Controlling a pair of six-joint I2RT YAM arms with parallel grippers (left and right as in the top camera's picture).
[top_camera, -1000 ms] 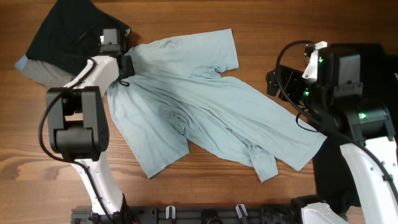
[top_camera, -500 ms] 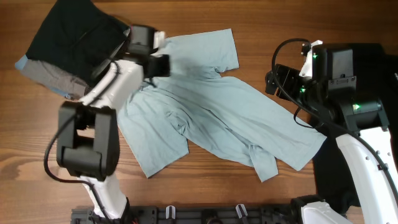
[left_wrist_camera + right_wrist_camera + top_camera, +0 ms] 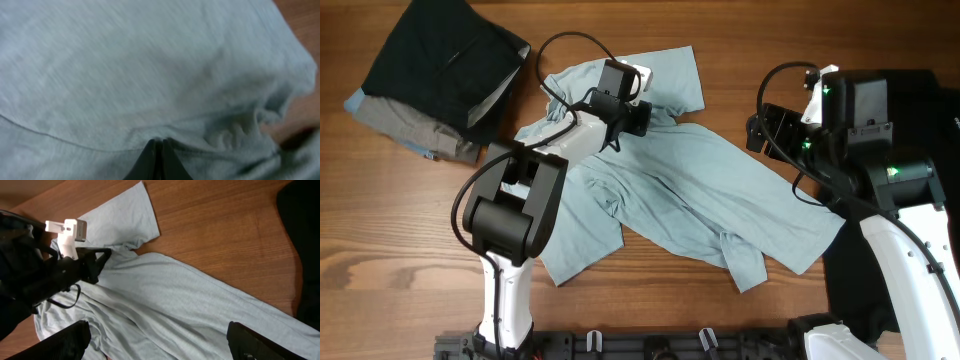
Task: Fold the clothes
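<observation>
My left gripper (image 3: 157,150) is pinched shut, its tips meeting on a small fold of the pale blue T-shirt (image 3: 700,190) where a seam runs in and the cloth puckers. From overhead the pinch sits near the armpit, just below the upper sleeve.

A second ago this gripper was slightly open at the shirt's left edge, beside the stack of dark clothes (image 3: 440,60). It has since swung across the shirt to the armpit and closed. The cloth at the upper left looks more bunched than it did. I judge this to be the grab that starts a fold or a straightening pull, since the shirt is not yet folded. It lies crumpled on a diagonal across the bench (image 3: 380,230), with one sleeve toward the far edge and the hem toward the lower right.

My right gripper (image 3: 159,330) hangs wide open above the shirt's right half, touching nothing, and has hardly moved. A black garment (image 3: 845,290) lies beside that arm at the right edge.

I can read no brand, label or print on the shirt or on the other clothes.
</observation>
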